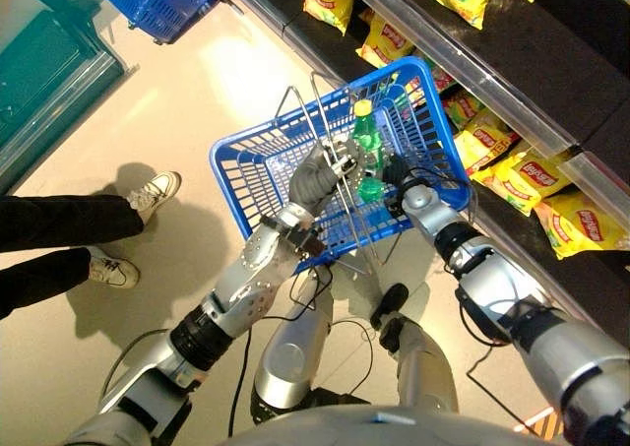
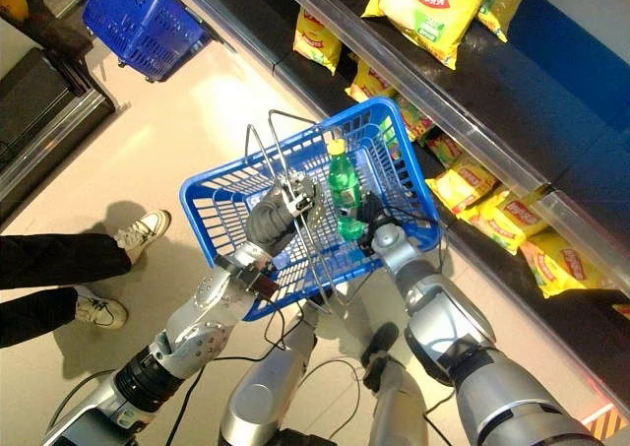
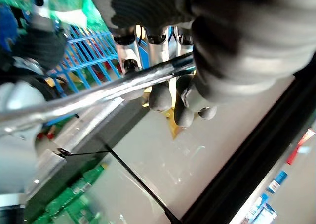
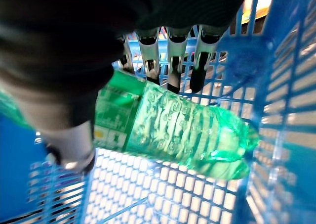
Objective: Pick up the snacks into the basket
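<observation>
I carry a blue plastic basket (image 1: 295, 116) by its metal wire handle (image 3: 123, 88). My left hand (image 1: 315, 178) is shut on that handle above the basket's middle, its fingers (image 3: 163, 93) curled round the bar. A green plastic bottle (image 1: 367, 156) with a yellow cap stands tilted inside the basket near its right wall. My right hand (image 1: 402, 180) reaches into the basket and is opening around the bottle (image 4: 182, 130), fingers (image 4: 176, 61) behind it and the thumb across its label. Yellow snack bags (image 1: 522, 180) lie on the dark shelves to the right.
The shelf unit (image 1: 551, 62) runs along the right side, close to the basket's far corner. More yellow bags (image 2: 423, 3) lie on the shelf above. A second blue basket (image 1: 157, 3) sits on the floor at the upper left. A person's legs and white shoes (image 1: 153, 195) are at the left.
</observation>
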